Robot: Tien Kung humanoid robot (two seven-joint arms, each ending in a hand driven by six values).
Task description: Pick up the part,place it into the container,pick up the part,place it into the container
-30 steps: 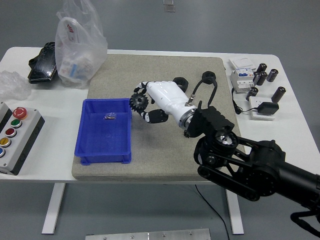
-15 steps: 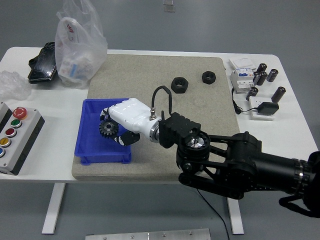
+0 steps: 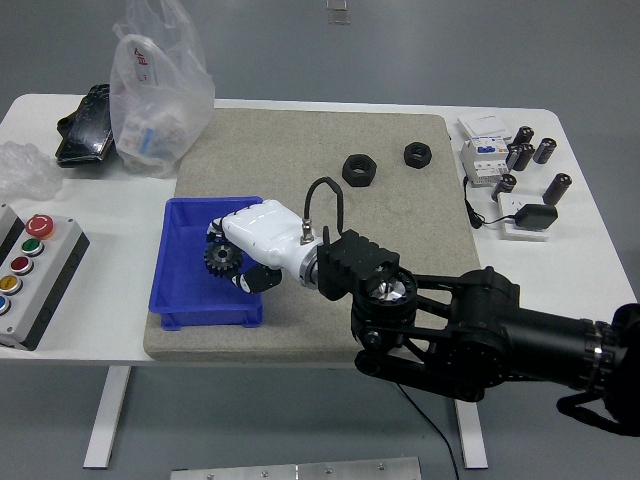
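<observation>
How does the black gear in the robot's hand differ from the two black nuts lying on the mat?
The gear has teeth round its rim; the nuts have flat hexagonal sides. The gear is held by the right hand over the blue bin; the nuts lie free on the mat. All are black with a centre hole.

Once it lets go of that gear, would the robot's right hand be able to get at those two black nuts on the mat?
Probably yes: both black nuts lie bare on the mat, nothing over them, though the right hand holds the gear over the blue bin.
</observation>
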